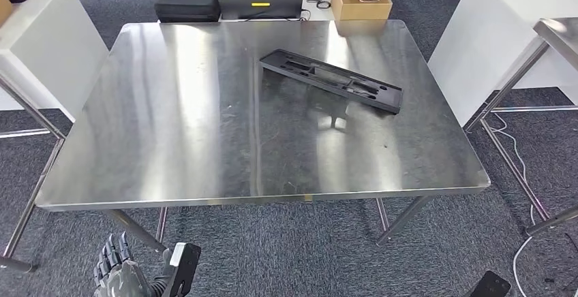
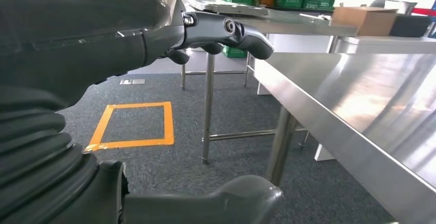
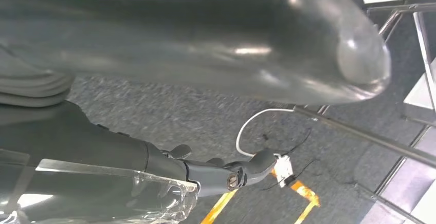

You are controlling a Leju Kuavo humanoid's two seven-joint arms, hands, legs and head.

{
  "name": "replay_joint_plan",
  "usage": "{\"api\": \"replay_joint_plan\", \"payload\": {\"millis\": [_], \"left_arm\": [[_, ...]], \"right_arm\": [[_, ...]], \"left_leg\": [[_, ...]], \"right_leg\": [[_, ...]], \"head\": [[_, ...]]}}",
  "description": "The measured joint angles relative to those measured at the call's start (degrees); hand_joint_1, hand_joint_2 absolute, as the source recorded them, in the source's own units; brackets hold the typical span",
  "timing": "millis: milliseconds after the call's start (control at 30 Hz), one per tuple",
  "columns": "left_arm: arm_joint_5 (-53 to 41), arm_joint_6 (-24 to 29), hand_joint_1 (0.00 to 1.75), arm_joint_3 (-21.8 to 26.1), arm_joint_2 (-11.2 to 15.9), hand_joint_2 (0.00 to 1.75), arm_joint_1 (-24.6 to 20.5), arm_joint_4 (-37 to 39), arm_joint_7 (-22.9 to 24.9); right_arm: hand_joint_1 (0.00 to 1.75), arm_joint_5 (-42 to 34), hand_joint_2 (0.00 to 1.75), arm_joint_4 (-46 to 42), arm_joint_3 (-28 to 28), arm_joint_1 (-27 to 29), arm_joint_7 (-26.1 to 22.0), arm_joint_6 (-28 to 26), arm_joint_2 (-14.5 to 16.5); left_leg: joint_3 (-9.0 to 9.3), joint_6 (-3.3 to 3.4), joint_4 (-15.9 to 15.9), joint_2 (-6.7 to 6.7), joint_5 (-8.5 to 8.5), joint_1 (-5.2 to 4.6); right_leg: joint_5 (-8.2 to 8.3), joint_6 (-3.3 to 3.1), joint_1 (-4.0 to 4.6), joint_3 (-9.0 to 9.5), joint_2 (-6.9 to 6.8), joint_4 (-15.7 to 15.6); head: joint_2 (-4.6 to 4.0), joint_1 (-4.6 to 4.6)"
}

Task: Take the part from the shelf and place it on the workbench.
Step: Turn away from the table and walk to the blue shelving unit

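From the head view, the long black plastic part (image 1: 332, 79) lies flat on the steel workbench (image 1: 170, 127), right of centre toward the far side, its long axis running from far-left to near-right. It appears already delivered, so I judge the placing step done. The left hand (image 1: 121, 270) hangs below the near edge of the bench, well apart from the part and holding nothing. In the left wrist view, the left hand (image 2: 154, 39) has its fingers (image 2: 247, 35) loosely extended and its thumb apart, nothing between them, beside the bench edge (image 2: 329, 121). In the right wrist view, the right hand (image 3: 154, 131) hangs over carpet, fingers (image 3: 241, 170) gently curved and empty; which hand is nearer cannot be told.
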Motion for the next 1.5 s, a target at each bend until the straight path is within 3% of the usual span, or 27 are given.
{"api": "replay_joint_plan", "payload": {"millis": [33,100,167,200,233,267,333,367,433,533,567,633,667,700,767,833,900,933,1033,1067,1133,1200,1233,1300,1367,1433,1500], "left_arm": [[0.0,0.0,0.0,-0.1,0.0,0.0,-0.1,0.0,0.1],[0.0,0.0,0.0,-0.7,0.0,0.0,-0.2,-0.1,0.9],[0.0,0.0,0.0,-1.8,0.0,0.0,-0.5,-0.1,2.3],[0.3,0.0,0.0,-2.6,0.0,0.0,-0.6,0.0,2.5],[1.3,0.0,0.0,-3.1,0.0,0.0,-0.8,0.1,1.5],[3.4,0.0,0.0,-3.1,0.0,0.0,-0.9,0.2,-1.6],[10.7,0.0,0.0,-1.0,-0.4,0.0,-1.0,0.8,-13.4],[15.0,0.0,0.0,0.8,-0.6,0.0,-1.2,1.5,-20.6],[22.1,0.0,0.0,4.9,-0.8,0.0,-2.1,3.6,-33.3],[30.4,0.0,0.0,12.4,-1.0,0.0,-3.9,9.6,-50.1],[32.1,0.0,0.0,14.9,-1.0,0.0,-4.4,11.8,-54.1],[34.2,0.0,0.0,18.6,-1.1,0.0,-5.2,15.8,-59.7],[34.9,0.0,0.0,19.7,-1.1,0.0,-5.6,17.7,-62.1],[35.5,0.0,0.0,20.5,-1.2,0.0,-6.2,19.7,-64.5],[36.5,-0.1,0.0,21.7,-1.3,0.0,-7.2,23.7,-69.3],[37.2,-0.1,0.0,22.7,-1.4,0.0,-8.2,27.5,-73.0],[37.6,-0.1,0.0,22.9,-1.5,0.0,-9.1,30.5,-74.7],[37.7,0.0,0.0,22.6,-1.7,0.0,-9.5,31.9,-75.1],[37.8,0.0,0.0,21.5,-2.1,0.0,-10.0,35.2,-75.2],[37.9,0.0,0.0,21.1,-2.2,0.0,-10.2,36.1,-75.2],[37.8,0.0,0.0,20.3,-2.3,0.0,-10.6,37.8,-75.2],[37.5,0.0,0.0,19.8,-2.4,0.0,-10.9,39.2,-75.3],[37.3,0.0,0.0,19.8,-2.4,0.0,-11.1,40.0,-75.3],[36.9,0.0,0.0,20.3,-2.4,0.0,-11.4,41.2,-75.1],[38.1,0.0,0.0,20.5,-2.5,0.0,-11.8,42.5,-75.1],[41.8,0.0,0.0,20.3,-2.5,0.0,-12.1,44.1,-74.7],[44.4,0.0,0.0,19.5,-2.6,0.0,-11.9,45.3,-73.1]], "right_arm": [[0.0,0.0,0.0,0.8,-0.2,-0.2,0.3,0.0,-0.1],[0.0,0.6,0.0,3.3,-0.4,-0.7,2.7,-0.3,-0.3],[0.0,2.4,0.0,7.1,-0.5,-1.2,7.6,-0.7,-0.8],[0.0,3.9,0.0,8.9,-0.5,-1.4,10.6,-0.9,-1.1],[0.0,6.5,0.0,10.7,-0.6,-1.3,13.9,-0.9,-1.4],[0.0,10.6,0.0,12.1,-1.1,-1.0,17.6,-1.0,-1.6],[0.0,21.6,0.0,13.8,-3.3,-0.4,24.9,-1.0,-1.6],[0.0,26.9,0.0,14.4,-4.7,-0.2,28.2,-1.0,-1.5],[0.0,33.8,0.0,15.6,-6.9,0.0,33.3,-1.0,-1.1],[0.0,37.7,0.0,17.7,-8.1,0.5,38.7,-1.0,-0.1],[0.0,38.8,0.0,18.2,-8.0,0.8,40.3,-1.0,0.2],[0.0,41.4,0.0,19.1,-7.6,1.2,43.1,-1.0,0.8],[0.0,42.6,0.0,19.4,-7.3,1.4,44.3,-1.0,1.0],[0.0,43.7,0.0,19.7,-6.9,1.6,45.3,-1.0,1.2],[0.0,45.7,0.0,20.2,-5.8,1.9,47.0,-0.9,1.4],[0.0,47.5,0.0,20.7,-4.6,2.1,48.2,-0.7,1.7],[0.0,49.3,0.0,21.0,-3.4,2.3,49.6,-0.6,1.9],[0.0,50.2,0.0,21.1,-2.7,2.4,50.3,-0.5,1.9],[0.0,52.1,0.0,21.4,-1.0,2.7,52.1,-0.2,2.2],[0.0,52.5,0.0,21.5,-0.5,2.8,52.7,-0.1,2.3],[0.0,53.9,0.0,21.6,0.4,3.1,53.9,0.2,2.5],[0.0,56.4,0.0,21.7,1.6,3.3,55.0,0.9,2.6],[0.0,58.2,0.0,21.8,2.5,3.4,55.5,1.5,2.6],[0.0,62.0,0.0,21.8,4.9,3.5,56.3,3.3,2.7],[0.0,64.7,0.0,21.8,7.3,3.6,57.0,5.3,2.8],[0.0,65.9,0.0,21.8,9.2,3.6,57.4,7.1,2.8],[0.0,66.6,0.0,21.8,10.5,3.8,57.4,8.6,2.8]], "left_leg": [[-0.58,0.73,-0.2,0.09,0.59,-0.12],[-2.1,2.03,-0.6,0.35,2.04,-0.17],[-3.85,2.54,-0.5,0.45,3.34,-0.47],[-4.7,2.62,-0.5,0.46,4.03,-0.64],[-5.52,2.65,-0.4,0.46,4.72,-0.79],[-6.3,2.62,-0.4,0.45,5.36,-0.92],[-7.6,2.34,-0.2,0.49,6.53,-1.09],[-8.07,2.09,-0.1,0.53,7.07,-1.22],[-8.4,1.49,-0.3,0.77,8.15,-1.4],[-8.61,0.45,-0.3,0.87,8.78,-1.27],[-9.01,0.06,0.7,0.81,7.27,-1.13],[-10.5,-0.67,6.1,0.64,1.33,-0.83],[-11.29,-0.98,9.9,0.6,-1.58,-0.7],[-11.8,-1.26,13.4,0.57,-3.25,-0.56],[-10.7,-1.67,16.1,0.6,-2.42,-0.1],[-5.88,-1.9,11.1,0.62,0.3,0.43],[-0.65,-1.87,3.7,0.5,0.25,0.53],[0.6,-1.73,1.5,0.41,-0.37,0.41],[0.03,-0.22,-0.1,0.42,-0.03,-0.22],[-0.55,0.58,-0.3,0.49,0.57,-0.32],[-1.96,1.83,-0.6,0.63,1.87,-0.34],[-3.53,2.18,-0.5,0.75,3.11,-0.52],[-4.33,2.15,-0.5,0.88,3.74,-0.6],[-5.8,1.99,-0.5,1.08,4.98,-0.69],[-6.99,1.59,-0.4,1.05,6.17,-0.73],[-7.64,0.94,-0.4,1.04,7.33,-0.84],[-7.79,0.32,-0.6,1.12,8.39,-0.89]], "right_leg": [[-0.39,0.29,-0.13,-0.47,0.08,0.4],[-4.05,-0.01,-0.37,-2.19,0.26,4.0],[-9.31,-0.5,-0.21,-4.22,0.37,11.2],[-10.68,-0.35,-0.09,-4.64,0.44,14.4],[-10.82,0.03,0.02,-4.37,0.49,16.3],[-9.85,0.52,0.16,-3.12,0.54,16.2],[-7.46,0.9,0.46,2.24,0.59,10.2],[-7.32,0.55,0.77,5.68,0.61,5.4],[-8.17,-0.68,1.4,9.58,0.67,-1.2],[-7.56,-2.37,1.37,9.26,0.54,-2.5],[-6.98,-3.06,1.11,8.85,0.44,-2.5],[-5.72,-4.05,0.77,7.66,0.19,-2.5],[-5.15,-4.29,0.78,6.95,0.09,-2.5],[-4.61,-4.25,0.8,6.32,-0.03,-2.3],[-3.65,-3.93,0.77,4.86,-0.22,-1.8],[-2.99,-3.44,0.67,3.3,-0.26,-0.9],[-2.57,-2.84,0.79,1.98,-0.26,0.1],[-2.3,-2.42,0.92,1.57,-0.26,0.4],[-1.5,-0.79,1.01,0.49,-0.15,0.7],[-2.27,-0.62,0.93,-0.18,-0.05,1.5],[-6.47,-1.05,0.65,-2.22,0.19,6.1],[-10.84,-1.18,0.7,-4.01,0.37,13.2],[-11.53,-0.84,0.72,-4.09,0.44,15.8],[-9.78,0.29,0.7,-1.62,0.49,15.4],[-7.64,0.79,0.63,4.2,0.54,7.9],[-7.94,0.06,1.03,9.23,0.7,-0.3],[-8.38,-0.89,1.53,10.23,0.8,-3.1]], "head": [[0.0,0.01],[0.0,0.27],[0.0,0.58],[0.0,0.63],[0.0,0.65],[0.0,0.68],[0.0,0.7],[0.0,0.69],[0.0,0.55],[0.0,0.39],[0.0,0.29],[0.0,0.04],[0.0,-0.06],[0.0,-0.08],[0.0,-0.07],[0.0,-0.1],[0.0,-0.15],[0.0,-0.16],[0.0,-0.14],[0.0,-0.08],[0.0,0.16],[0.0,0.45],[0.0,0.48],[0.0,0.53],[0.0,0.55],[0.0,0.46],[0.0,0.31]]}}
